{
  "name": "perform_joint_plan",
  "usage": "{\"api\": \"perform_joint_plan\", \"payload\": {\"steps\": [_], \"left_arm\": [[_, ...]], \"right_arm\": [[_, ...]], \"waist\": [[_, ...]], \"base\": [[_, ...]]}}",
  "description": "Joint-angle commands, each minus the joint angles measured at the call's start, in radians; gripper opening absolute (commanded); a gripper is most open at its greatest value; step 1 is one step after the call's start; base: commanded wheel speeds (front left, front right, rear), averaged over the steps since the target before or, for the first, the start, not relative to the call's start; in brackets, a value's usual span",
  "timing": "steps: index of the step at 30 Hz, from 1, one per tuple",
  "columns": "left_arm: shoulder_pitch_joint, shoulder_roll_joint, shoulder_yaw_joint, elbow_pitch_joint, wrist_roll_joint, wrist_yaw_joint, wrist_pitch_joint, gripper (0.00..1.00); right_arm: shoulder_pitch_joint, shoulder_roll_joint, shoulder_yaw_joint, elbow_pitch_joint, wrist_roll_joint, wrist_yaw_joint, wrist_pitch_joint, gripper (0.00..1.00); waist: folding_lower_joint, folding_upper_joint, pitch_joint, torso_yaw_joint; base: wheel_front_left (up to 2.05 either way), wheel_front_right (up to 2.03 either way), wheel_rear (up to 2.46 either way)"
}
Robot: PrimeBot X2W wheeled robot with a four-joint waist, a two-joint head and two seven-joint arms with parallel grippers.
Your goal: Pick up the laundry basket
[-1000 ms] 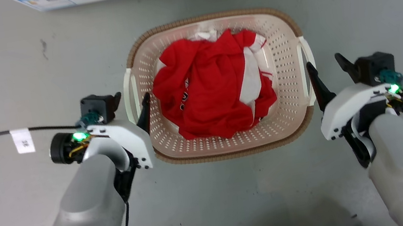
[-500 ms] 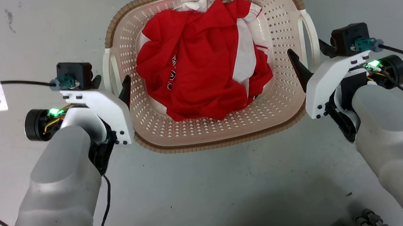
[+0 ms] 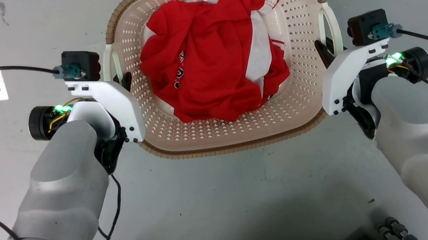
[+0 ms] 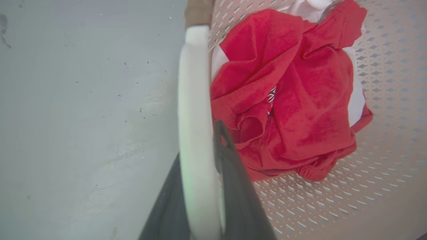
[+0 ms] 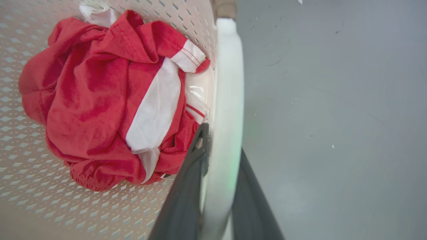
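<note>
Laundry basket holding red clothes. Left gripper clamps its left handle, right gripper its right handle. Next, likely: lift both evenly.

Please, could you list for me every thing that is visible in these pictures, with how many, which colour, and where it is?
laundry basket: one, cream with brown rim, on the floor between the arms
handles: two, white; left handle and right handle, on the basket's sides
clothing: one crumpled heap, red and white, inside the basket
floor: grey, under everything
cables: two, black, each with a white tag; left cable, right cable
forearms: two, pale grey; left forearm, right forearm
left pincer: dark fingers either side of the left handle
right pincer: dark fingers either side of the right handle
</note>
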Motion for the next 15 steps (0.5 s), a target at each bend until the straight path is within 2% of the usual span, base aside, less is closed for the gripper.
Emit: {"api": "perform_joint_plan", "payload": {"steps": [1,7,15], "left_arm": [[-0.011,0.002,-0.018,-0.005,-0.016,0.001,0.006,0.0],[0.012,0.001,-0.069,-0.013,-0.09,-0.001,0.039,0.0],[0.053,0.008,-0.115,0.006,-0.185,-0.001,0.106,0.0]], "right_arm": [[-0.011,0.001,0.012,0.004,0.011,0.0,-0.002,0.0],[0.021,0.003,0.074,0.001,0.066,0.002,0.043,0.0],[0.054,0.003,0.16,-0.007,0.14,0.002,0.109,0.0]], "waist": [[-0.0001,0.0,-0.005,0.001],[-0.0001,0.0,-0.053,-0.003],[-0.0001,0.0,-0.192,-0.014]], "base": [[0.0,0.0,0.0],[0.0,0.0,0.0],[0.0,0.0,0.0]]}}
